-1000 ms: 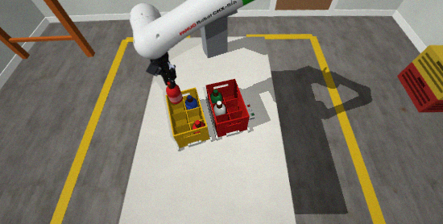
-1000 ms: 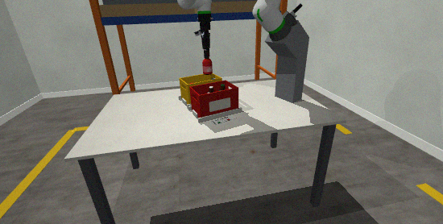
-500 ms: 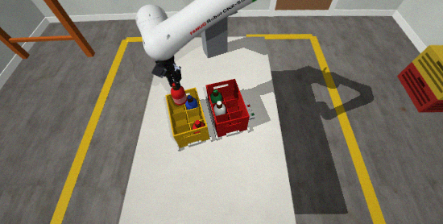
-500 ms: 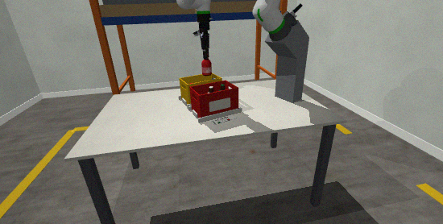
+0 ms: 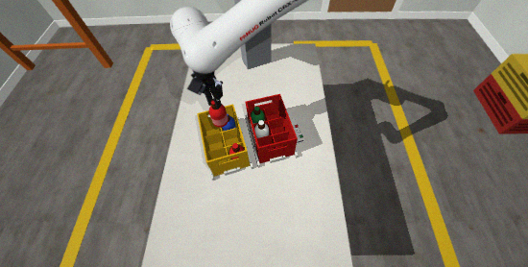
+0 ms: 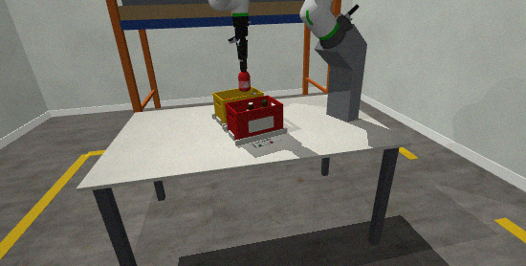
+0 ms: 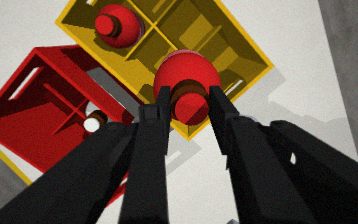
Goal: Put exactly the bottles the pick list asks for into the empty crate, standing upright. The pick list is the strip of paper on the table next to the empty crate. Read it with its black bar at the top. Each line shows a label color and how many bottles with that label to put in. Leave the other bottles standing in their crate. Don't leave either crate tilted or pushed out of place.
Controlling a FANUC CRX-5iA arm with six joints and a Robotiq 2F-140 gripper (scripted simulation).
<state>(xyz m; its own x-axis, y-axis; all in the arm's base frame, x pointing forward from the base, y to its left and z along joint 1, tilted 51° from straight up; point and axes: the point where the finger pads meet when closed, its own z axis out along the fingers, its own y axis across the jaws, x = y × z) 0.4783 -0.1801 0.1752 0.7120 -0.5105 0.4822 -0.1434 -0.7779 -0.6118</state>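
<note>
The black two-fingered tool (image 5: pixel 214 95) (image 6: pixel 243 69) (image 7: pixel 189 100), its fingers partly open, grips the neck of a red-labelled round bottle (image 5: pixel 219 115) (image 6: pixel 244 81) (image 7: pixel 187 75), upright above the yellow plastic crate (image 5: pixel 229 165) (image 6: pixel 220 105). Transfer appears in hand; the next move presumably requires clearance over both rims, then lowering into a vacant cell of the red plastic crate (image 5: pixel 277 151) (image 6: pixel 254 117) (image 7: pixel 31 51).
</note>
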